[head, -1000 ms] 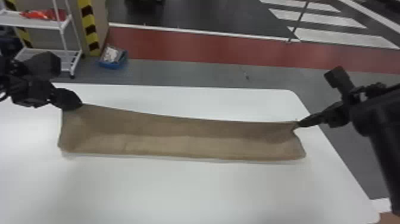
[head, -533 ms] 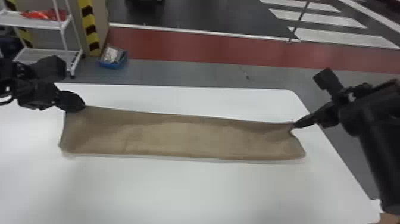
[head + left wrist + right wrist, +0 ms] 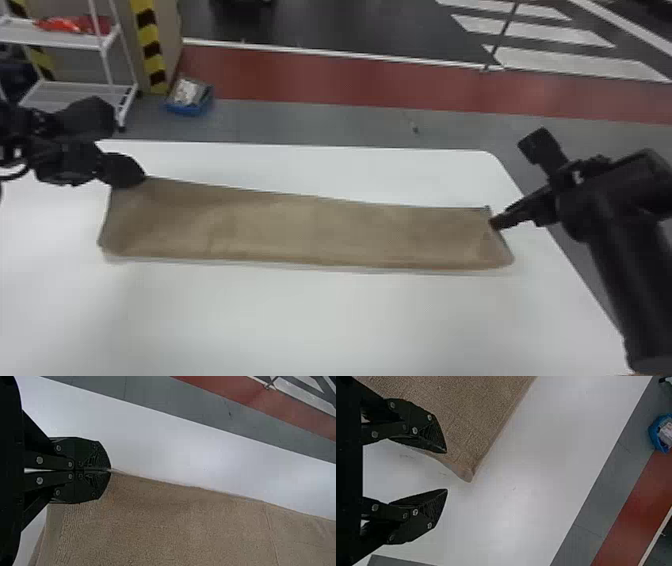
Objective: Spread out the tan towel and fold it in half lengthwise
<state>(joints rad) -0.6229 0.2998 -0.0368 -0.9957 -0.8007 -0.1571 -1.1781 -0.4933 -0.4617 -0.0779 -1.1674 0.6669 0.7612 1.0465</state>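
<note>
Left gripper (image 3: 139,176) closed on towel (image 3: 300,230) corner | right gripper (image 3: 494,223) slanted inward, partly open, empty

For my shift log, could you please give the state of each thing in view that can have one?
Tan towel: laid out in a long strip
Left gripper: shut on the towel's far left corner
Right gripper: open at the towel's right end
Blue container: open-topped, with things in it

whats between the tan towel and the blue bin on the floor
From the tan towel, a strip of white tabletop, then grey floor up to the blue bin; the head view shows this.
</note>
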